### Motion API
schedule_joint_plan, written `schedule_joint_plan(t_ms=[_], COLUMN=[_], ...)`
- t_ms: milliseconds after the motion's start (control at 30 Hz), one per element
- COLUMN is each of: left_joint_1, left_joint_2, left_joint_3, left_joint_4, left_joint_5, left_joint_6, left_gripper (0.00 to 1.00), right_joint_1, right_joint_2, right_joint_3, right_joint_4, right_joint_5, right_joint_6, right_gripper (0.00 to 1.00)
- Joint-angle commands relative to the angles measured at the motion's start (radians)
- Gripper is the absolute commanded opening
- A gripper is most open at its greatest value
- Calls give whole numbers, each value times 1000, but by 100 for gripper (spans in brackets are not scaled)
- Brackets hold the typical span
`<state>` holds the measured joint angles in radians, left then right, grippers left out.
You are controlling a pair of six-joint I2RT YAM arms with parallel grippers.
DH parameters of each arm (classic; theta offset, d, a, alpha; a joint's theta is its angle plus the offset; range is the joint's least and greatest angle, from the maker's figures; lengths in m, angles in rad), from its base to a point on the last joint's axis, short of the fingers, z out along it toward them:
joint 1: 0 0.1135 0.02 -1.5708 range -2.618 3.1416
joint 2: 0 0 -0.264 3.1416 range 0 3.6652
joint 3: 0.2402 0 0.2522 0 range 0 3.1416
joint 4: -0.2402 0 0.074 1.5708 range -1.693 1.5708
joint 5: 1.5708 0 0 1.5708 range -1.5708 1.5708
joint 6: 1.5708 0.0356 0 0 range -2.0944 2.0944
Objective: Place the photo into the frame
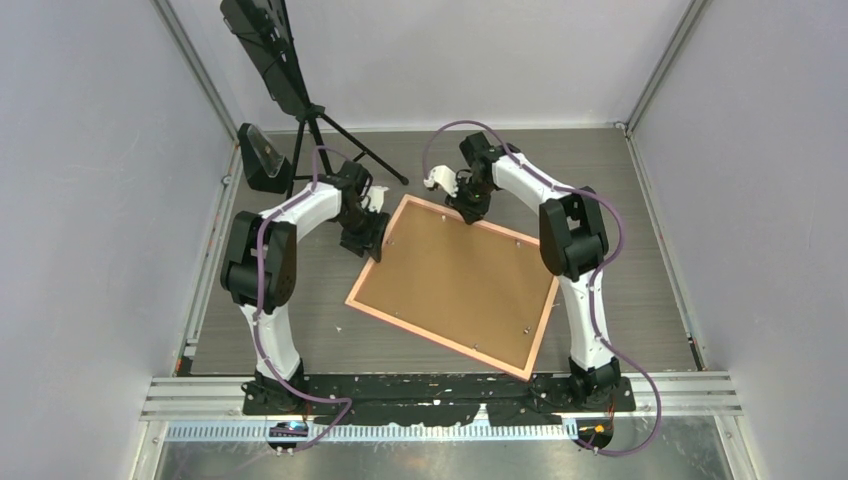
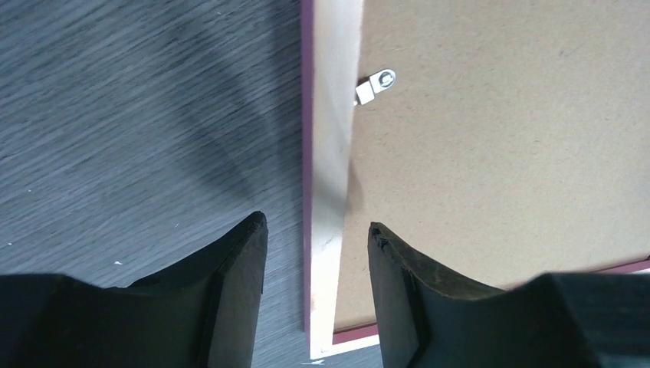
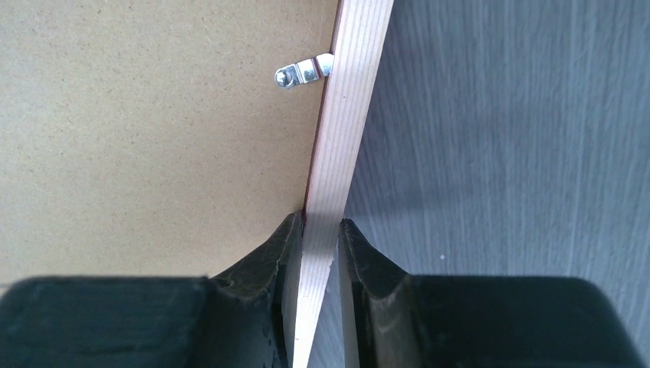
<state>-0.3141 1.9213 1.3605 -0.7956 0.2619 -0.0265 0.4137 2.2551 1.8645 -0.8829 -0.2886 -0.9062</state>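
I have the salmon-pink, thin-railed rectangular picture frame (image 1: 440, 338) lying back-up on the dark grey wood-grain table (image 1: 620, 300). The plain brown fibreboard backing board (image 1: 455, 285) fills its opening. The glossy cat photo shows in no view. If it is in the frame it lies under that board, and I cannot tell.

My right gripper (image 3: 322, 226) pinches the far rail, both pads flat against the pale wood. My left gripper (image 2: 316, 230) straddles the left rail close to one corner. Its jaws are spread with a gap on each side and touch nothing.

I judge the step in hand to be seating and securing the back. To do it well I would use the right pinch as a steady anchor and centre the left jaws over the rail before closing. I would also avoid levering the rail upward, which could pop the board out.

The overhead view gives the frame's whole lie and both arms' places, but no jaw detail. Only the wrist views show that. Each also shows a small silver metal turn clip (image 2: 375, 84) on the rail's inner edge, lapping over the board. Overhead these are mere specks.
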Motion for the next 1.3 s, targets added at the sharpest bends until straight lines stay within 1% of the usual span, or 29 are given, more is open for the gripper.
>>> schedule_joint_plan(t_ms=[0,133,300,367,433,567,600,667,833,867,1100,1267], left_joint_1=[0,1,8,10,12,19,21,24,33,35,38,40], left_joint_2=[-8,-12,-27,-35,-40,-46,-47,-51,-66,-71,-87,-81], left_joint_3=[-15,-34,-59,-73,-80,-92,-94,-98,-115,-119,-160,-173], left_joint_4=[38,49,70,79,85,94,96,100,116,121,167,185], left_joint_5=[32,31,33,40,49,66,71,76,85,87,103,108], left_joint_6=[-16,-19,-31,-36,-43,-55,-58,-64,-81,-85,-121,-135], left_gripper=[50,46,37,34,31,26,25,25,23,23,21,20], right_joint_1=[42,60,69,69,70,70,70,70,69,69,63,53], right_joint_2=[35,69,87,84,77,56,51,36,-12,-20,-136,-256], right_joint_3=[107,172,205,204,197,171,166,152,112,105,-8,-157], right_joint_4=[60,59,98,118,140,188,194,211,235,236,254,287], right_joint_5=[20,32,68,82,99,129,134,143,161,163,171,157], right_joint_6=[-15,1,65,93,125,184,205,231,299,319,423,461], right_gripper=[6,5,5,7,13,28,34,40,49,53,66,69])
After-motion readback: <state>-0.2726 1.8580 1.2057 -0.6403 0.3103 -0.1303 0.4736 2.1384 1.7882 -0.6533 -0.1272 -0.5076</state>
